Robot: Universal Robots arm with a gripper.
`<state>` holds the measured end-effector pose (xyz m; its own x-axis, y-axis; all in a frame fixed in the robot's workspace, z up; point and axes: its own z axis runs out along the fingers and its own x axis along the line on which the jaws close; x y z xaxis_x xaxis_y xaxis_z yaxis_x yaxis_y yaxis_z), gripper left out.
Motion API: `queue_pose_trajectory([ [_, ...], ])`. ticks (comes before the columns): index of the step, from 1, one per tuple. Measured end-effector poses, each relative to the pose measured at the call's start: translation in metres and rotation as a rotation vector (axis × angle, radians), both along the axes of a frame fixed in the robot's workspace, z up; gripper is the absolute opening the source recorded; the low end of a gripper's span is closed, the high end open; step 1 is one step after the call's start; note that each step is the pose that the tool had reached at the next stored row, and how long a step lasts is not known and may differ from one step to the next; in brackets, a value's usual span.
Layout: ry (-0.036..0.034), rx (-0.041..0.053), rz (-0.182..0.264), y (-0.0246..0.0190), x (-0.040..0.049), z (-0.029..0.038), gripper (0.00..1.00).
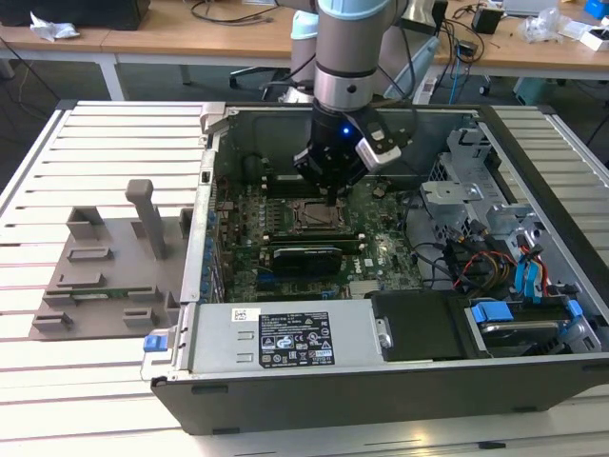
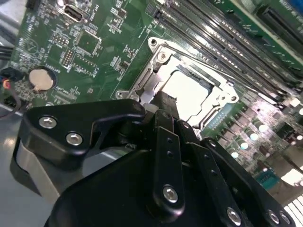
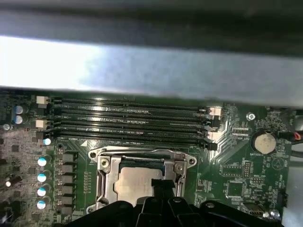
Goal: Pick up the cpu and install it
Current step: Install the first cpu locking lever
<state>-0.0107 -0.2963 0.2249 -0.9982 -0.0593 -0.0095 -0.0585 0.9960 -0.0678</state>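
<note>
The cpu (image 2: 191, 87), a silvery-white square, lies flat inside the metal-framed socket (image 2: 152, 52) on the green motherboard; in the first wrist view the cpu (image 3: 132, 182) sits in the socket frame (image 3: 102, 165). My gripper (image 1: 330, 197) hangs straight down over the socket (image 1: 309, 217) inside the open computer case. Its black fingers stand close together, and their tip (image 2: 165, 101) rests at one edge of the chip's lid. The gripper's tip (image 3: 159, 185) covers part of the lid. Nothing is held between the fingers.
The case wall (image 1: 205, 190) rises around the board. Memory slots (image 3: 128, 118) run beside the socket, and a coin battery (image 2: 41, 79) sits further off. A power supply (image 1: 285, 333) and drive bays with cables (image 1: 495, 248) fill the case. A grey fixture plate (image 1: 105, 276) lies on the slatted table.
</note>
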Motion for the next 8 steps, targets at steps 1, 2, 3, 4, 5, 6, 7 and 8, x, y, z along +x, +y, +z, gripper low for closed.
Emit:
queue_pose_trajectory([
  [1,0.0,0.0001,0.0,0.0,0.0,0.0039,0.11],
  [2,-0.0001,0.0001,0.0,0.0,0.0,0.0072,0.11],
  [3,0.0,0.0,0.0,0.0,0.0,0.0144,0.11],
  [4,0.0,-0.0001,0.0,0.0,0.0,0.0238,0.11],
  [5,0.0,0.0,0.0,0.0,0.0,0.0275,0.11],
  [6,0.0,-0.0001,0.0,0.0,0.0,0.0304,0.11],
  [7,-0.0001,0.0,0.0,0.0,0.0,0.0341,0.11],
  [8,0.0,0.0,0.0,0.0,0.0,0.0365,0.11],
])
